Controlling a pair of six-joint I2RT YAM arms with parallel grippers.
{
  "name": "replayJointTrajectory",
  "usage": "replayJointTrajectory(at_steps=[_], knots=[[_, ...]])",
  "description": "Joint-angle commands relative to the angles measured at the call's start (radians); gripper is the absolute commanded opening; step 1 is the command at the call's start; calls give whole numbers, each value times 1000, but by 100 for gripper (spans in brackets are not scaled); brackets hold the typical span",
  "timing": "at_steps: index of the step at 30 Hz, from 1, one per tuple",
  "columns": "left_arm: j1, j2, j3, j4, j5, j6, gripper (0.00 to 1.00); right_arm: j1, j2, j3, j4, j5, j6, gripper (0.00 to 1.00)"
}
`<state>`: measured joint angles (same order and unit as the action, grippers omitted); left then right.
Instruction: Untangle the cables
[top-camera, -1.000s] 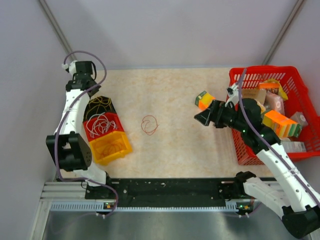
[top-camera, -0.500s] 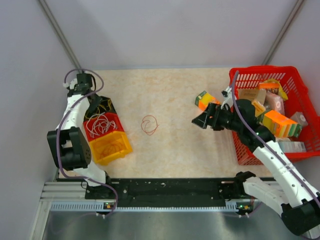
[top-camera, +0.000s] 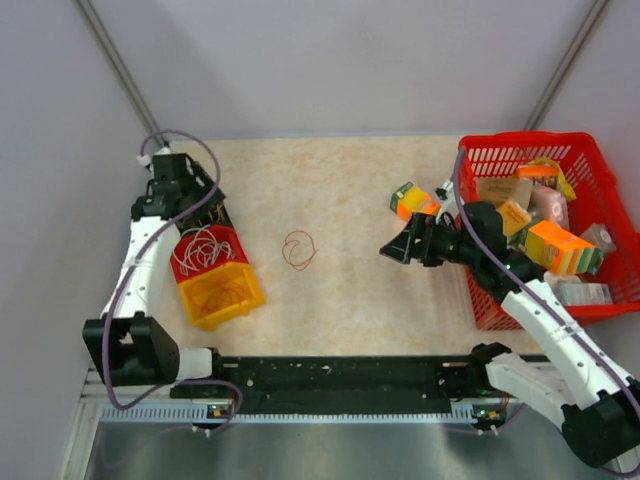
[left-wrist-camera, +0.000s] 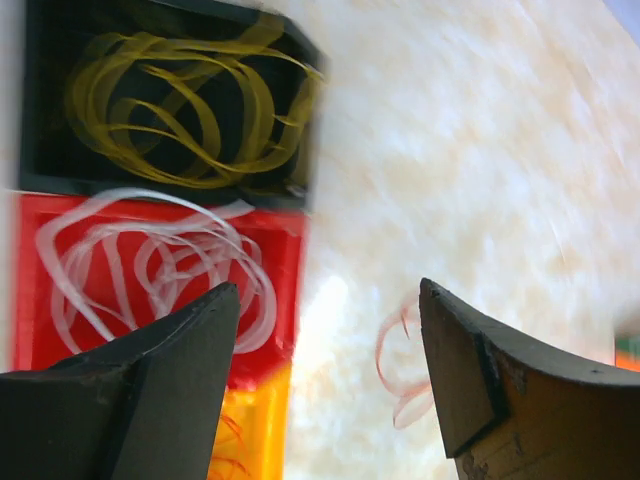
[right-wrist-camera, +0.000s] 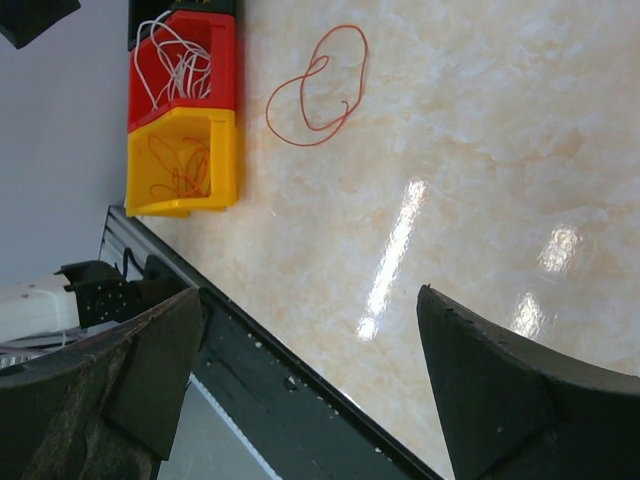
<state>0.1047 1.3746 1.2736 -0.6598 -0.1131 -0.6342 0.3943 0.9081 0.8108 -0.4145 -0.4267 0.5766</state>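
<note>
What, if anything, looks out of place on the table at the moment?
The thin red cable loop lies alone on the beige tabletop, while thin yellow cables sit in the black plastic bin, white cables in the red bin and orange cables in the yellow bin. It looks left unsorted.

The red cable (left-wrist-camera: 383, 345) looks blurred, partly behind the left tool (left-wrist-camera: 328, 290).
</note>
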Motion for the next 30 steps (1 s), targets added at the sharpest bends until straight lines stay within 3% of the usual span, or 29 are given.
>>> replayJointTrajectory(at_steps=[1, 5, 10, 17, 23, 26, 30], knots=[[-236, -85, -60, 68, 180, 186, 77, -11, 14, -7, 54, -29, -20, 87], [-492, -4, -59, 42, 240, 254, 90, -9, 5, -16, 54, -27, -21, 87], [-628, 196, -5, -30, 143, 182, 94, -9, -29, -27, 49, -24, -9, 87], [-662, 320, -3, 0, -9, 136, 91, -9, -86, -51, 29, -7, 5, 87], [-658, 420, 49, -34, -51, 123, 84, -9, -86, -56, 28, -11, 6, 87], [-660, 437, 46, -30, -85, 125, 93, -8, -81, -52, 26, -11, 5, 87], [-652, 469, 49, -34, -137, 137, 96, -9, -78, -55, 26, -12, 2, 87]])
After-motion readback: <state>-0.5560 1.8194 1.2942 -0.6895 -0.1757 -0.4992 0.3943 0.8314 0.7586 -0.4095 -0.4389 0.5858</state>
